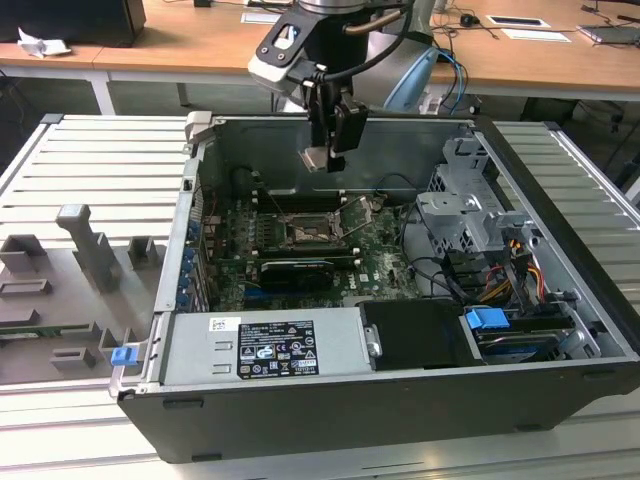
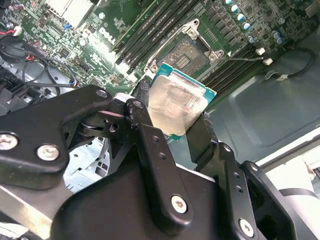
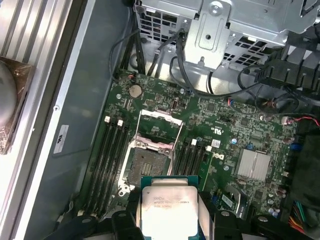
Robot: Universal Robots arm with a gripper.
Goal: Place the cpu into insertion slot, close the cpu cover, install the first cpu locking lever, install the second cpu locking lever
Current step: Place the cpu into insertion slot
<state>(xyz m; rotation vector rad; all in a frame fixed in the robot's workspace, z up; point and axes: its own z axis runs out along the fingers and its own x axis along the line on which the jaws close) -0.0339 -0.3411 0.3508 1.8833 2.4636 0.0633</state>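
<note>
I had the gripper (image 1: 330,150) clamped on the cpu (image 3: 169,209), flat, high over the open case (image 1: 300,415). The insertion slot (image 3: 148,161) lay almost directly beneath, bare, its cpu cover (image 3: 159,125) open.

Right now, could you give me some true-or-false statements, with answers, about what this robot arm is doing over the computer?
1. The black gripper clamps a small flat square silver-beige chip. True.
2. That chip sits in the square black socket. False: it is held above the green circuit board, and the socket's pin field is bare.
3. The thin silver frame cover is shut over the socket. False: it stands swung open.
4. The dark computer case is open, its inside showing. True.
</note>
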